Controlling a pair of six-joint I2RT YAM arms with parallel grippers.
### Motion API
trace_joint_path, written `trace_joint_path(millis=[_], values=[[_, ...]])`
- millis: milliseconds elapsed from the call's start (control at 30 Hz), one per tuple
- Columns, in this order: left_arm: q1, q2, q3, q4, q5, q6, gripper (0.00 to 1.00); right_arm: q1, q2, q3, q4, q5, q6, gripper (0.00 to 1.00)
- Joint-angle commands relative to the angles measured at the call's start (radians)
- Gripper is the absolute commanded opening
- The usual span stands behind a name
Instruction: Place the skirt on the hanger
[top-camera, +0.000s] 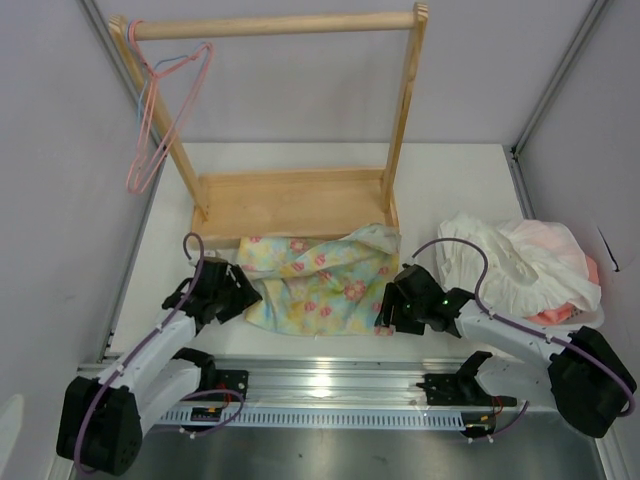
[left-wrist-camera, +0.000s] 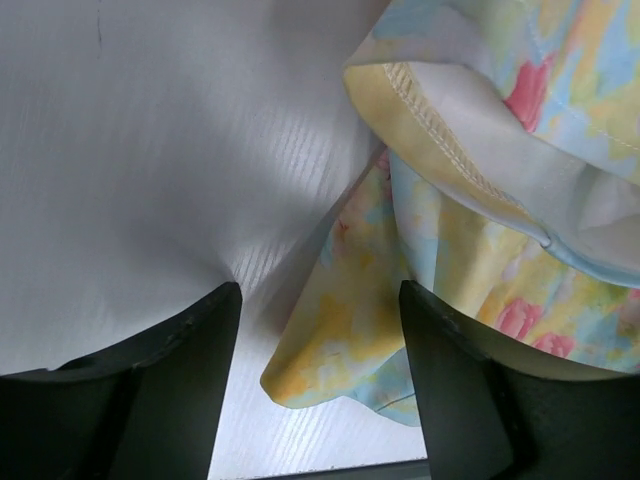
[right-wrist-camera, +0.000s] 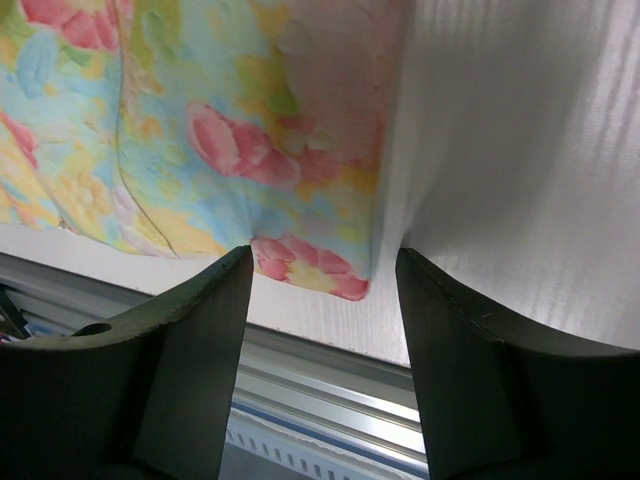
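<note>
The skirt (top-camera: 320, 279), pastel yellow, blue and green with pink flowers, lies flat on the white table between my two arms. The pale pink hanger (top-camera: 160, 120) hangs from the left end of the wooden rack's rail. My left gripper (top-camera: 238, 290) is open at the skirt's left edge; a yellow corner of the skirt (left-wrist-camera: 340, 350) lies between its fingers (left-wrist-camera: 180, 380). My right gripper (top-camera: 385, 318) is open at the skirt's near right corner (right-wrist-camera: 310, 265), which lies between its fingers (right-wrist-camera: 190, 340).
A wooden clothes rack (top-camera: 290, 190) stands at the back of the table. A white-and-pink heap of clothes (top-camera: 525, 265) lies at the right. A thin blue hanger (top-camera: 165, 62) hangs beside the pink one. A metal rail (top-camera: 330, 385) runs along the near edge.
</note>
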Motion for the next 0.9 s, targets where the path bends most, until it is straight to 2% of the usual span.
trace_joint_path(millis=[0, 67, 167, 233, 300, 433, 600, 700, 867], values=[[-0.011, -0.055, -0.013, -0.013, 0.002, -0.038, 0.72, 0.012, 0.014, -0.029, 0.065, -0.001, 0.035, 0.64], [-0.023, -0.031, -0.002, -0.027, 0.005, -0.037, 0.69, 0.013, 0.019, -0.039, 0.074, -0.011, 0.038, 0.60], [-0.044, 0.012, 0.004, -0.026, 0.010, -0.030, 0.56, 0.015, 0.019, -0.037, 0.074, -0.003, 0.040, 0.52], [-0.055, 0.017, 0.006, -0.026, 0.010, -0.030, 0.56, 0.013, 0.019, -0.025, 0.068, 0.003, 0.037, 0.50], [-0.071, -0.009, 0.015, -0.048, 0.000, -0.037, 0.59, 0.013, 0.021, -0.016, 0.061, 0.009, 0.032, 0.49], [-0.075, -0.058, 0.018, -0.059, 0.025, -0.041, 0.74, 0.012, 0.036, -0.003, 0.064, 0.008, 0.026, 0.47], [-0.081, -0.040, 0.059, -0.110, 0.017, -0.043, 0.79, 0.013, 0.033, 0.001, 0.059, 0.011, 0.026, 0.46], [-0.081, -0.077, 0.065, -0.151, -0.015, -0.073, 0.88, 0.012, 0.027, 0.001, 0.053, 0.012, 0.029, 0.45], [-0.081, -0.167, 0.058, -0.150, -0.021, -0.078, 0.87, 0.012, 0.037, 0.004, 0.051, 0.012, 0.023, 0.45]])
